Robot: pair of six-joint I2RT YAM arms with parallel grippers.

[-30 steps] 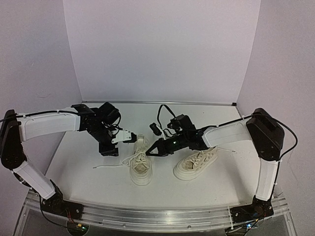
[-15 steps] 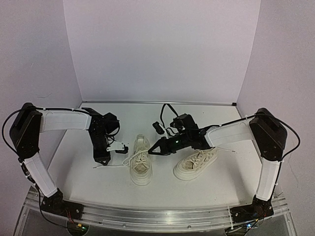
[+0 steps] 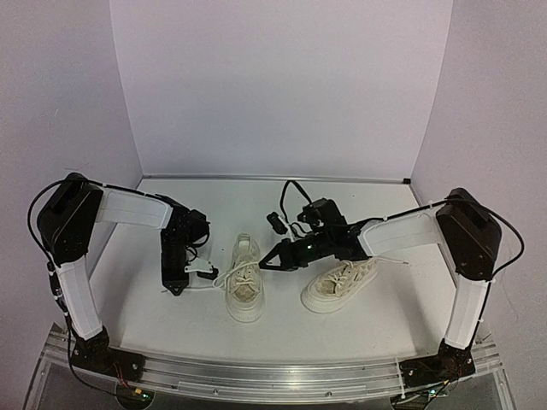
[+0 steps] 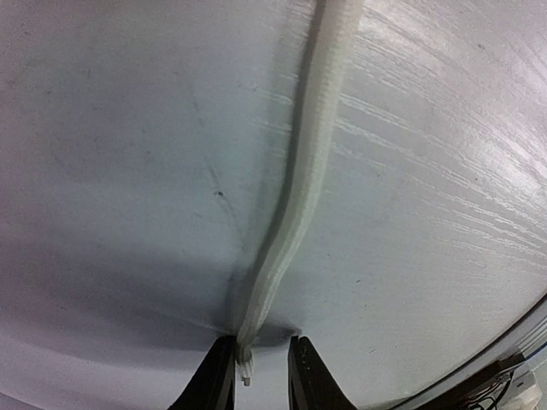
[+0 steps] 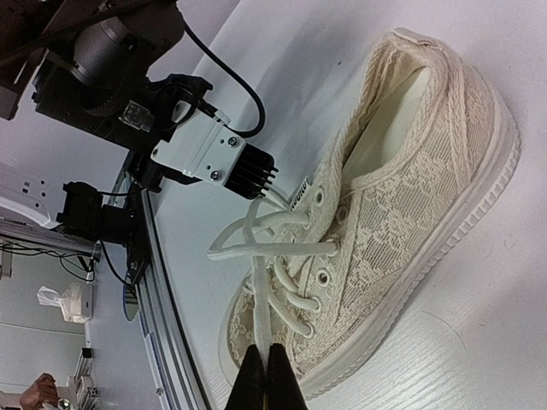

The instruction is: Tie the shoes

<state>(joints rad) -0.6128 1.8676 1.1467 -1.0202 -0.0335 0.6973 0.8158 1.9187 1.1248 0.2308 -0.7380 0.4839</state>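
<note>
On the bench (image 3: 128, 295), the left claw (image 4: 256, 380) stands narrowly open astride a lace tip (image 4: 248, 363) that could slip free if bitten too shallowly, while mid-bench the right claw (image 5: 265, 376) pinches the left-hand shoe (image 3: 244, 286)'s second lace (image 5: 257, 318) beside that shoe.

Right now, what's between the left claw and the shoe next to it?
Just a thin white lace, running from the shoe to the left gripper. The top view shows it.

Two cream sneakers (image 3: 244, 290) (image 3: 340, 286), two robot arms (image 3: 128, 209) (image 3: 402, 235), one white table (image 3: 385, 320).
</note>
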